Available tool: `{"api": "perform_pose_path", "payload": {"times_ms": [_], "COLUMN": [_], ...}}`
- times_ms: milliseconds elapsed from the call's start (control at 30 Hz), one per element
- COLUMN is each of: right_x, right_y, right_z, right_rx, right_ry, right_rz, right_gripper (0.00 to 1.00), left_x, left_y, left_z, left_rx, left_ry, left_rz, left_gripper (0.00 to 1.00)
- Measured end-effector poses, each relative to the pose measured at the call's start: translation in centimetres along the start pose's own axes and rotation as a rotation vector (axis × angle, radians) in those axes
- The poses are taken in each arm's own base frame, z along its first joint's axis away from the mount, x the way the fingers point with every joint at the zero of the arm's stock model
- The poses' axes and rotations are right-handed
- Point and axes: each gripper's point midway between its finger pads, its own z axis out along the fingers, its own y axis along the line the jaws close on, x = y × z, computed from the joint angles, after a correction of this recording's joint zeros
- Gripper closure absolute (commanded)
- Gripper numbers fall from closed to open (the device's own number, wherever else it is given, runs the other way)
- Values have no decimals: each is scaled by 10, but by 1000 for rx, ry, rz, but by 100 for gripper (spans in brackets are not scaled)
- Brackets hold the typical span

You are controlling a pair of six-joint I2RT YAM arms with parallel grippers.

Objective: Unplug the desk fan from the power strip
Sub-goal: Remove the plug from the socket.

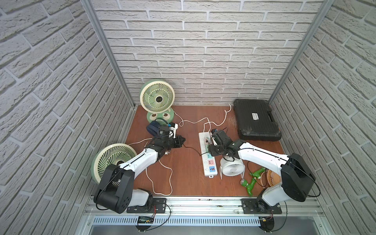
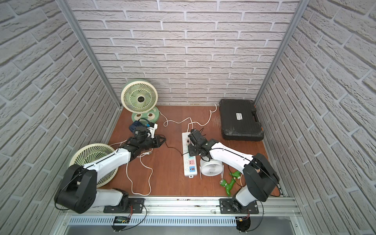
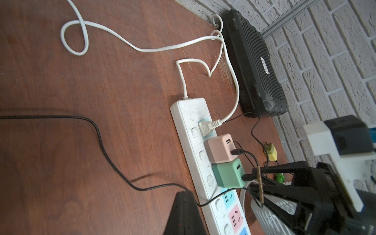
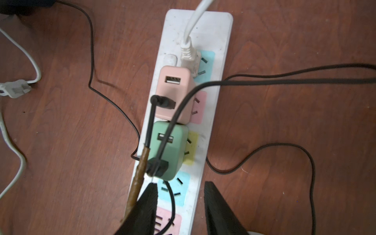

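The white power strip (image 1: 203,144) (image 4: 205,26) lies along the middle of the table. A white plug (image 4: 189,55), a pink adapter (image 4: 175,91) and a green adapter (image 4: 173,150) sit in its sockets, each adapter with a black USB lead. The white plug's cord (image 3: 142,48) runs back to the green desk fan (image 1: 157,97) at the rear. My right gripper (image 4: 180,183) (image 1: 211,151) hovers open over the empty blue socket, just short of the green adapter, holding nothing. My left gripper (image 1: 183,140) (image 3: 184,195) is shut on a black cable, left of the strip.
A small white fan (image 1: 231,167) stands against the strip's right side. A second green fan (image 1: 113,160) and a navy fan (image 1: 153,127) are on the left, with a loose white plug (image 4: 17,89). A black case (image 1: 256,120) lies back right, a green fitting (image 1: 252,181) front right.
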Motion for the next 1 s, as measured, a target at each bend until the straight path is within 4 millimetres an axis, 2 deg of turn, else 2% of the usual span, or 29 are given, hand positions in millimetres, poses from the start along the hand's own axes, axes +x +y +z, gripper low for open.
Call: {"api": "perform_pose_path", "payload": {"times_ms": [200, 500, 733, 1000], "right_x": [2, 2, -3, -6], "right_y": [9, 8, 9, 11], "right_z": [10, 27, 33, 39], "right_rx": [-27, 52, 114, 172], "right_ry": [8, -26, -86, -123], "right_rz": [-9, -7, 14, 30], "right_gripper": [45, 44, 52, 69], "left_x": [5, 15, 25, 35], "left_y": [-1, -8, -10, -17], "left_z": [6, 18, 29, 45], "left_rx": [8, 27, 40, 73], "left_ry": [17, 48, 75, 112], "left_rz": [0, 0, -11, -22], "left_gripper": [100, 100, 100, 100]}}
